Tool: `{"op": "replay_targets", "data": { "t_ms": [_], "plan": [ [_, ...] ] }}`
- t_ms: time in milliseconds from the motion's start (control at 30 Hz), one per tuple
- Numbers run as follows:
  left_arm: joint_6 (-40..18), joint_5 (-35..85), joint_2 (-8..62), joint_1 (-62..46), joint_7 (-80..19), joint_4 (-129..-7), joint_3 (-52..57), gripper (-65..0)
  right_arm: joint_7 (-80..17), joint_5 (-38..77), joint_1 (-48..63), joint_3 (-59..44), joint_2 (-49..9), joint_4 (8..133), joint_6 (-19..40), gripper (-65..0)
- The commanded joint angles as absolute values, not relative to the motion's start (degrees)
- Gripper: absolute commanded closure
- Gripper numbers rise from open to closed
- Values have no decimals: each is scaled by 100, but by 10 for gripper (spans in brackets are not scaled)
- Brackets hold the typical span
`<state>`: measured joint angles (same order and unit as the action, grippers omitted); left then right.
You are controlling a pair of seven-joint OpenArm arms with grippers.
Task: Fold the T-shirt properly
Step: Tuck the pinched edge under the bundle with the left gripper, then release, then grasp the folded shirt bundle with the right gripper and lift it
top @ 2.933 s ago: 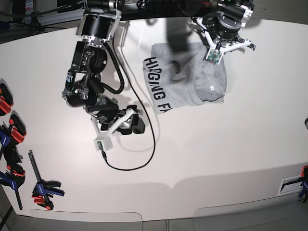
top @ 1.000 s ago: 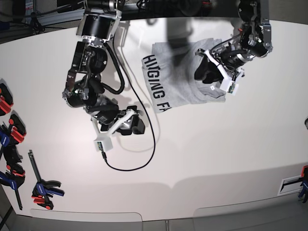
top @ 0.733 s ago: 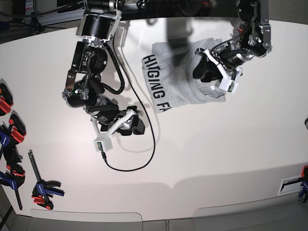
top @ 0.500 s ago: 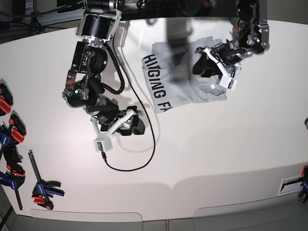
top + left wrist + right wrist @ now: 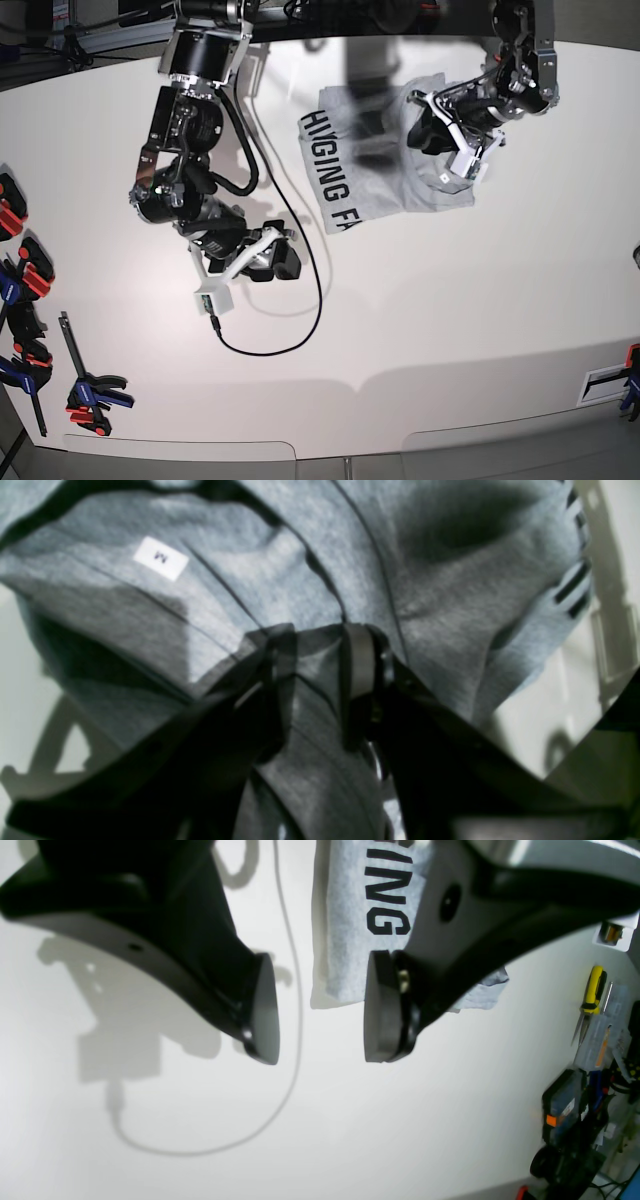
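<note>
The light heather-grey cotton T-shirt [image 5: 385, 160] with black lettering lies bunched at upper centre of the base view; the left gripper [image 5: 320, 680] pinches a fold; the right gripper [image 5: 320, 1005] hangs apart, empty; soft, limp cloth, best held at hems.

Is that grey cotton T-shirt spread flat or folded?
Partly folded: the grey cotton T-shirt lies doubled, lettering along one edge, layers overlapping.
</note>
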<state>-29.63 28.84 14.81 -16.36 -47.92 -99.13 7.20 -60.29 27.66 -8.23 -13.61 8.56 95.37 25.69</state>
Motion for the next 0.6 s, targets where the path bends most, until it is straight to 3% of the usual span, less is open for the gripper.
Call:
{"op": "replay_targets", "data": {
  "t_ms": [0,267,467,567],
  "plan": [
    [-2936,2877,1535,-1603,-4622,-10121,753,-141,-5872,2893,-952,-1343,858,9651,2639,-263],
    [-2934,2849,1544,-1605,-4431,-11480,917,-141,-5870,2897,-952,-1343,858,9651,2650,-263],
    [-2912,2849,1544,-1765,-4451,-11889,1514,-141,-6010,3533,-952,-1221,755,9651,3575,-255],
    [-2912,2851,1544,-1929,-4449,-11889,2003,-141,-6276,3854,-950,-639,515,9651,4000,-189]
  ]
}}
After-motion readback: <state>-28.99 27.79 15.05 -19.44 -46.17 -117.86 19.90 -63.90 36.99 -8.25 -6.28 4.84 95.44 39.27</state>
